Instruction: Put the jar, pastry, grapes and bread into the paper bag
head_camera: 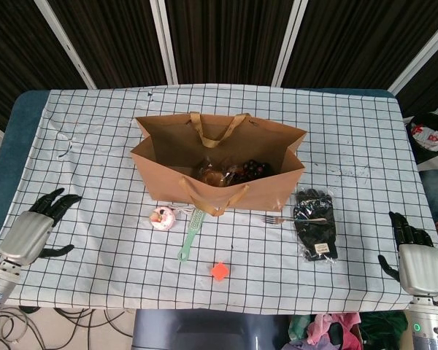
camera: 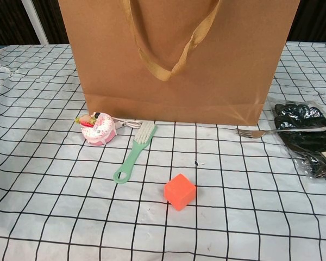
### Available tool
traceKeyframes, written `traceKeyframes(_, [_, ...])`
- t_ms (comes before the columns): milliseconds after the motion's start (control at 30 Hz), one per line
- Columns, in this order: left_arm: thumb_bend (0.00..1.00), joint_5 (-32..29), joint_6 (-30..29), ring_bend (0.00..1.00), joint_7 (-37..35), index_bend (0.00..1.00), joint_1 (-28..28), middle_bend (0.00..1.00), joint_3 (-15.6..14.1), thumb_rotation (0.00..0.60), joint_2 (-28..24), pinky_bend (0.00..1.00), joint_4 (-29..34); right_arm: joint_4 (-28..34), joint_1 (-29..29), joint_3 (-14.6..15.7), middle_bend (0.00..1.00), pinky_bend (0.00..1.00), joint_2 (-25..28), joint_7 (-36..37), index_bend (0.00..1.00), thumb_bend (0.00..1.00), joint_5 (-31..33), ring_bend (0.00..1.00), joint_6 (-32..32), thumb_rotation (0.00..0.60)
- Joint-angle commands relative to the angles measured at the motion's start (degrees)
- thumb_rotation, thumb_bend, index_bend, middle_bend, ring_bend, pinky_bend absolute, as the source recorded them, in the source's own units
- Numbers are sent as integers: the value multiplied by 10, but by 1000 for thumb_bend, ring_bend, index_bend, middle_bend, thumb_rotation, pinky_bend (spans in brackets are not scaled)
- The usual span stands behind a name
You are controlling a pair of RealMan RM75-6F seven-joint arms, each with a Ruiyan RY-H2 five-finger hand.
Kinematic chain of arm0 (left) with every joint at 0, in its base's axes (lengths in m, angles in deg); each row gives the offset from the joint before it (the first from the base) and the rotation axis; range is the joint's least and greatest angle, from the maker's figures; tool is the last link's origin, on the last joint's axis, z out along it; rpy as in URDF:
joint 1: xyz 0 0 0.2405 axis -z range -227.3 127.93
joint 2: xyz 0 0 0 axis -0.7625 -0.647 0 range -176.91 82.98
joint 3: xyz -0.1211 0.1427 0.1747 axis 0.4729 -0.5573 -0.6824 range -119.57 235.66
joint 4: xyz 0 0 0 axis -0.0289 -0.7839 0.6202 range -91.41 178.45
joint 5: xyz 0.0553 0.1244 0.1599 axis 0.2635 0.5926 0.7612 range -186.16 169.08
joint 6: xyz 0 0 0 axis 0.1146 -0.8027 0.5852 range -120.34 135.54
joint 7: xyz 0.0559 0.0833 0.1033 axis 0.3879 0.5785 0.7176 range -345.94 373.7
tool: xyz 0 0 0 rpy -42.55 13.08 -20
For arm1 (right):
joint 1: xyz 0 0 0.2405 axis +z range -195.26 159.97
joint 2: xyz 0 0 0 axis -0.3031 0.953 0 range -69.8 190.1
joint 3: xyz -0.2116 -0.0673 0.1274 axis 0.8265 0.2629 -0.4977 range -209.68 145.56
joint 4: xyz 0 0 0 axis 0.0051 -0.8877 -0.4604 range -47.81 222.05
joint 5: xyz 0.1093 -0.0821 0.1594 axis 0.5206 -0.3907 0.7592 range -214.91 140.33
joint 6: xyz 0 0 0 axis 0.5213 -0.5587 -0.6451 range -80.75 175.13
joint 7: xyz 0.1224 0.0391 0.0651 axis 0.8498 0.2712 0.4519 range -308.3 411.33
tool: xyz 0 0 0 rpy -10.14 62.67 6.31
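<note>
Paper bag (head_camera: 226, 191), one, upright mid-table, holding dark grapes (head_camera: 254, 169) and bread (head_camera: 212, 176); one pink pastry (camera: 99, 128) outside just before it; left hand (head_camera: 31, 235) and right hand (head_camera: 415, 264), fingers apart, empty.

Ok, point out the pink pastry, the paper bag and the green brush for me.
pastry (camera: 99, 129), chest view, on its pink icing
paper bag (head_camera: 260, 195), head view, on its front wall
brush (camera: 132, 158), chest view, on its green handle
</note>
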Motion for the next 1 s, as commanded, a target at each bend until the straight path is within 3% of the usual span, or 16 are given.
traceKeyframes(33, [44, -26, 65, 46, 31, 120, 28, 153, 10, 600, 63, 150, -47, 0, 0, 0, 101, 236, 0, 0, 31, 193, -1, 234, 0, 600])
traceKeyframes(367, [63, -61, 117, 108, 44, 145, 65, 208, 41, 600, 179, 209, -126, -3, -5, -4, 101, 236, 7, 13, 31, 193, 5, 234, -3, 600])
traceKeyframes(600, [95, -67, 129, 150, 56, 206, 88, 248, 58, 600, 224, 222, -139, -8, -6, -6, 101, 235, 10, 23, 30, 193, 7, 234, -2, 600])
traceKeyframes(1000, [125, -100, 152, 151, 116, 224, 117, 251, 77, 600, 285, 222, -167, -10, -7, -12, 101, 236, 15, 40, 31, 193, 11, 234, -4, 600])
